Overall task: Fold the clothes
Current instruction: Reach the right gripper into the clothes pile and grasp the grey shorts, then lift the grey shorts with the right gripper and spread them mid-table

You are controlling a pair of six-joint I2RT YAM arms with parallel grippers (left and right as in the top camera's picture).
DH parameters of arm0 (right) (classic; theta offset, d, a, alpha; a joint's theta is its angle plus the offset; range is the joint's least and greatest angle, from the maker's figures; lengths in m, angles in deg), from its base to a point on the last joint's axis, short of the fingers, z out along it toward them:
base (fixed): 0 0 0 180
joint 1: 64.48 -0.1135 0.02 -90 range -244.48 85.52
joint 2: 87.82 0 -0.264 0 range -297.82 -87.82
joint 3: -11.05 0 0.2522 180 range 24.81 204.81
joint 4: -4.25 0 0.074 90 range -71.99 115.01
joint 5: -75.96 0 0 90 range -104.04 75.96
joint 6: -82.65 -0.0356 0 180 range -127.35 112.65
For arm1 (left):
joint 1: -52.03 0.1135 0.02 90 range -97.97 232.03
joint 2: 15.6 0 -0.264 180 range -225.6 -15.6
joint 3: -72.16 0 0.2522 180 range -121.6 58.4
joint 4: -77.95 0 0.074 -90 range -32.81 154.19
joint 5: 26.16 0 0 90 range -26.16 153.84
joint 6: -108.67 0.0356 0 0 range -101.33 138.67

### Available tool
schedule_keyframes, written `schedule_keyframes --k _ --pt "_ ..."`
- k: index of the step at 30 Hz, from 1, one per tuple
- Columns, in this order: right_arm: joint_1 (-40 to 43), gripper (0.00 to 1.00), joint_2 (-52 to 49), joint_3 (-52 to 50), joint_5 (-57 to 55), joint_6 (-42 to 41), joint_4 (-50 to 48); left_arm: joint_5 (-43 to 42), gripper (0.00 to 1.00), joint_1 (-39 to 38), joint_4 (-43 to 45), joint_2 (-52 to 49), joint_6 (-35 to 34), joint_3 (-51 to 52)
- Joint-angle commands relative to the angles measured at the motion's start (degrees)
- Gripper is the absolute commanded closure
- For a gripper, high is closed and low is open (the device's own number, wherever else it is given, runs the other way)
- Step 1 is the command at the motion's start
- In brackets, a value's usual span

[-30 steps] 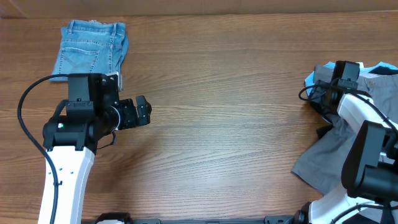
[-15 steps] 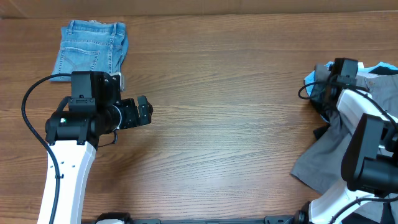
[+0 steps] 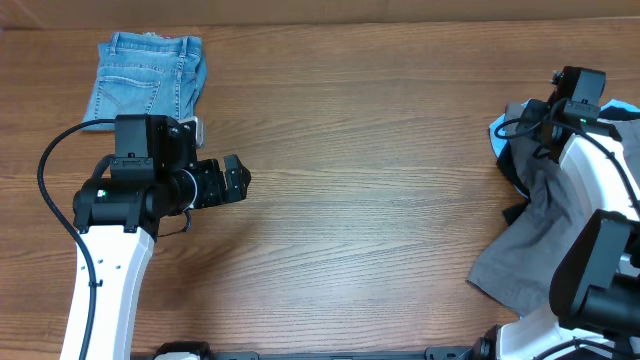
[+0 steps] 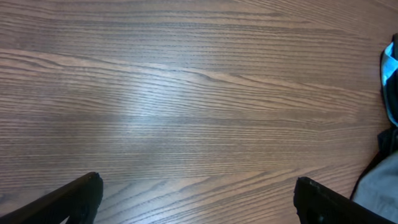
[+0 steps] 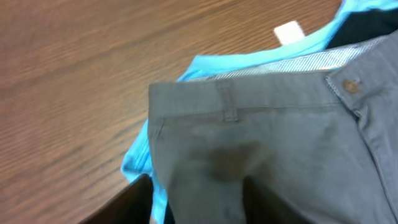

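A pile of clothes lies at the table's right edge, with grey trousers [image 3: 545, 225] on top of a light blue garment [image 3: 499, 131]. My right gripper [image 3: 550, 125] is over the top of the pile. In the right wrist view its fingers [image 5: 199, 199] are partly open over the waistband end of the grey trousers [image 5: 261, 137], with the light blue garment [image 5: 249, 59] beneath. My left gripper [image 3: 240, 178] is open and empty over bare wood at the left. Its two fingertips [image 4: 196, 190] stand wide apart.
Folded blue jeans [image 3: 150, 75] lie at the far left corner, behind my left arm. Bare wooden tabletop [image 3: 370, 190] stretches between the two arms. A dark garment [image 3: 520, 212] shows under the grey trousers. The pile's edge shows in the left wrist view [image 4: 388, 81].
My right gripper has moved up and to the right, leaving the grey trousers in place. The left arm has shifted slightly to the right.
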Motion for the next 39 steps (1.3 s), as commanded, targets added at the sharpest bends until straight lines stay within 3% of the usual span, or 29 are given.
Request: schedule_keyframes --k 1,5,10,12,13,15,29,33,39 --pt "0.04 0.44 -1.22 -0.02 3.02 -0.52 0.28 -1.07 0.0 0.22 0.13 -0.24 0.63 -1.51" --pt "-0.31 0.39 -5.14 -1.44 3.65 -0.52 -0.02 -1.05 0.0 0.22 0.15 -0.24 0.66 -1.51" --pt "-0.28 0.41 -11.39 -1.62 3.58 -0.52 0.0 -1.03 0.0 0.22 0.17 -0.24 0.66 -1.51" --pt "-0.31 0.56 -13.05 -1.6 2.12 -0.55 -0.09 -1.03 0.0 0.22 0.17 -0.24 0.66 -1.51" --pt "-0.28 0.77 -13.16 -1.6 0.07 -0.57 -0.22 -1.03 0.0 0.22 0.17 -0.24 0.66 -1.51" --pt "-0.24 0.96 -12.44 -0.92 -2.08 -0.59 -0.09 -1.05 0.0 0.22 0.17 -0.24 0.66 -1.51" --pt "0.94 0.96 2.23 5.11 -8.44 -4.04 1.2 -1.07 0.0 0.22 -0.15 -0.24 0.66 -1.51" --pt "0.94 0.88 2.78 5.11 -8.09 -4.02 2.69 -1.07 0.0 0.22 -0.63 -0.24 0.66 -1.51" --pt "0.94 0.92 2.1 5.01 -2.82 -4.02 4.31 -1.07 0.0 0.22 -1.51 -0.24 0.66 -1.51"
